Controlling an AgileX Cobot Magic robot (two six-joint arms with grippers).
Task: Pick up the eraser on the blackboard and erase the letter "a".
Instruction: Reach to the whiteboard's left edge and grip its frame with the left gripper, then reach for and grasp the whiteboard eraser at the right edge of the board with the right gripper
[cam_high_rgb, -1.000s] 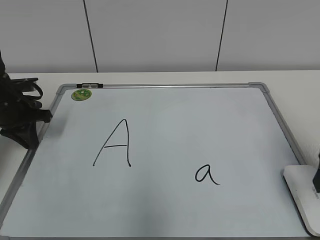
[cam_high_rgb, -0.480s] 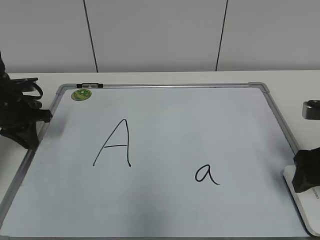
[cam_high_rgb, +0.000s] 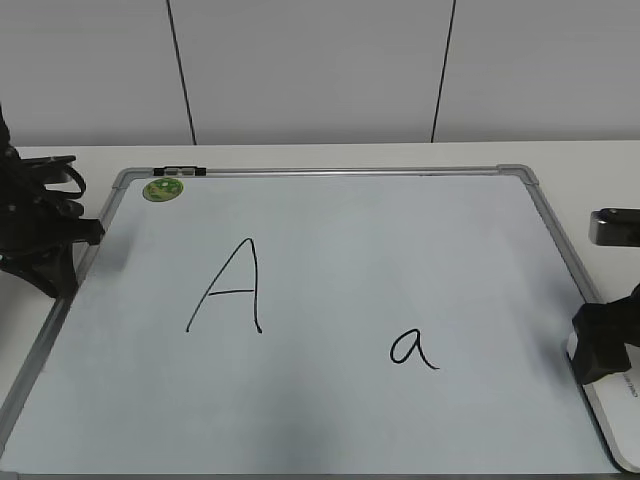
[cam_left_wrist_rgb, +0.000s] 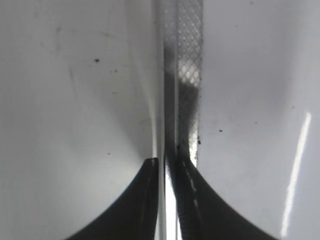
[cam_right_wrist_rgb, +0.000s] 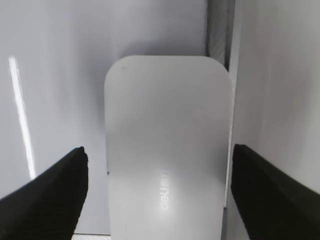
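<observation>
The blackboard lies flat on the white table. The small letter "a" is written right of its middle, near the front. The white eraser lies at the board's front right edge, across the frame. In the right wrist view the eraser sits between the two spread fingers of my right gripper, which is open and not touching it. In the exterior view my right gripper hangs over the eraser's far end. My left gripper rests at the board's left edge, with its jaws shut over the frame.
A large capital "A" is written left of the middle. A round green magnet sits at the back left corner, next to a black clip on the frame. A white wall with dark seams stands behind the table.
My right gripper has come into the exterior view from the right and moved left over the eraser, covering its top end. The left arm has not moved.
</observation>
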